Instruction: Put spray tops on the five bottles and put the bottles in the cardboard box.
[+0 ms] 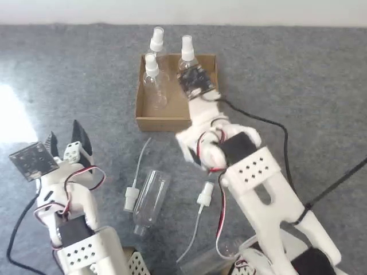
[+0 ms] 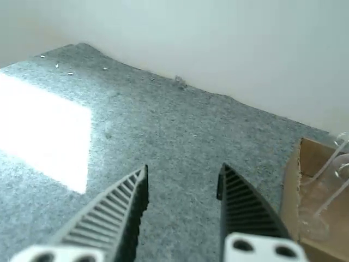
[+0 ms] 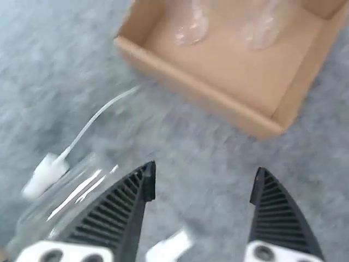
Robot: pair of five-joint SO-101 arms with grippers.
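Note:
The cardboard box (image 1: 163,121) sits at the back centre with three capped bottles standing at it: one in the left part (image 1: 152,80), one in the right part (image 1: 187,54), one at the back rim (image 1: 156,41). A clear uncapped bottle (image 1: 150,197) lies in front of the box, with a loose spray top (image 1: 132,197) on its left and another spray top (image 1: 205,197) on its right. My right gripper (image 3: 204,174) hangs open over the carpet between the box (image 3: 191,90) and the lying bottle (image 3: 65,202). My left gripper (image 1: 66,137) stands open and empty at the left.
Another clear bottle (image 1: 203,263) lies at the front edge beside the right arm's base. The right arm's black cable (image 1: 275,129) runs across the carpet on the right. In the left wrist view the box (image 2: 305,164) is off to one side, with a white wall (image 2: 218,43) behind.

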